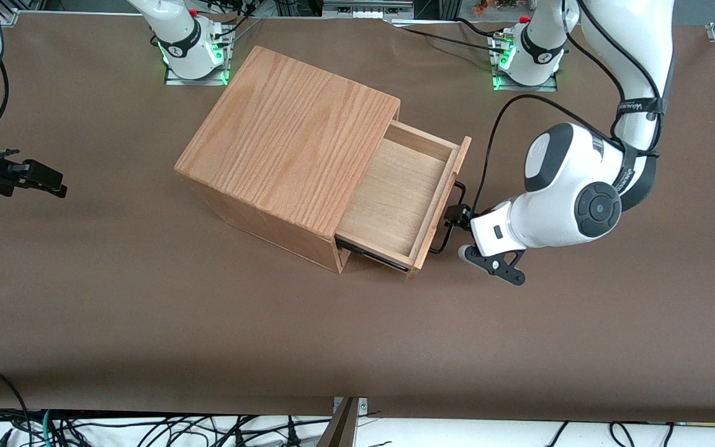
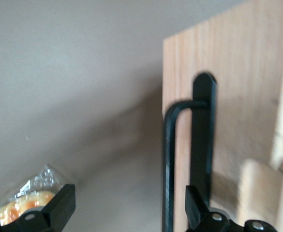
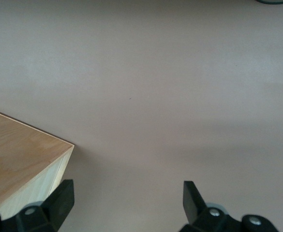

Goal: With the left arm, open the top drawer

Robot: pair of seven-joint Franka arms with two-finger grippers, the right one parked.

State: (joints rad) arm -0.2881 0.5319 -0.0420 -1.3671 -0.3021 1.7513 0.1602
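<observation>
The top drawer [image 1: 395, 198] stands pulled out of the box [image 1: 289, 143]. The gripper [image 1: 457, 217] sits at its black handle [image 2: 169, 159], fingers [image 2: 59, 208] spread apart, released.

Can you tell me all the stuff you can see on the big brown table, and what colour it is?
Table: one, brown, under everything.
Wooden box: one, oak-grain wood, standing on the table about midway along it.
Top drawer: one, paler wood inside, pulled well out of the box toward the working arm's end; nothing in it.
Handle: one, thin black wire, on the drawer's front.
Left arm: one, white with dark-grey joint caps and a black cable, low over the table in front of the drawer.
Tool: one, black, two fingers, open, right at the handle; one finger lies against the drawer front beside the wire.
</observation>
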